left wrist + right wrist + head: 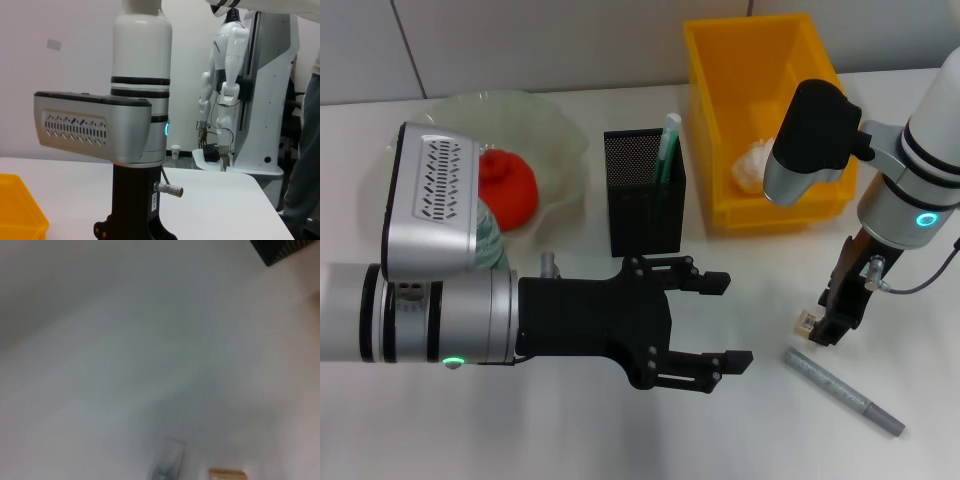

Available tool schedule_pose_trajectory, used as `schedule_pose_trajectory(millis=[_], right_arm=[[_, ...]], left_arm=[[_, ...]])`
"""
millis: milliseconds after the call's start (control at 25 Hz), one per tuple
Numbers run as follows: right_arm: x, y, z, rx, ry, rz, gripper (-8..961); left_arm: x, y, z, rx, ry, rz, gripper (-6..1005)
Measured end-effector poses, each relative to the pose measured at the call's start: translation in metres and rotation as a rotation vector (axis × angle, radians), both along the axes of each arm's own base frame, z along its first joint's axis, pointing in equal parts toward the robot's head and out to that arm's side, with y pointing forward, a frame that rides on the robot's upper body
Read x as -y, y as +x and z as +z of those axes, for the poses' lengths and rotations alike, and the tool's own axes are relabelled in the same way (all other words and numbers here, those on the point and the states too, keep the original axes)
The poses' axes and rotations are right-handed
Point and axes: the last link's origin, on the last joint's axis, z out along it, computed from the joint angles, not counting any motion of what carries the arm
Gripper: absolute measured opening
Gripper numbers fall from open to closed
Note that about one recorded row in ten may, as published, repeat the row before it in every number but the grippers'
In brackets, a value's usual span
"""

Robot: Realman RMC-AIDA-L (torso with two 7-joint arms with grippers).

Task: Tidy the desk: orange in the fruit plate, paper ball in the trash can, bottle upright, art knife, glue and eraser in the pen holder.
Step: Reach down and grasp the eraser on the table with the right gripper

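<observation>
The left gripper is held well above the counter in front of the pen holder, jaws spread apart and empty. The bottle is largely hidden behind its wrist. The orange lies in the fruit plate, the paper ball in the yellow trash can. The right gripper is lowered beside the eraser; its jaws are partly open. The art knife lies nearby.

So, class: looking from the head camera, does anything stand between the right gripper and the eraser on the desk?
Nothing visible does. The right gripper hangs directly beside the small eraser, with only bare desk around them. The grey art knife lies nearer the robot, off that line.
</observation>
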Motion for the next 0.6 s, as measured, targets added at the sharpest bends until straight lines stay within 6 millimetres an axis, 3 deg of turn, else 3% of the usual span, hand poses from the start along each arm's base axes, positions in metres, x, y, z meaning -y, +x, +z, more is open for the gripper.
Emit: schedule_pose_trajectory(millis=[600], right_arm=[[0.0002,-0.0012,-0.0023,0.005,-0.005,0.01,481]], left_arm=[[-0.0006,-0.0025,-0.0016,-0.005,-0.002,0.002,786]])
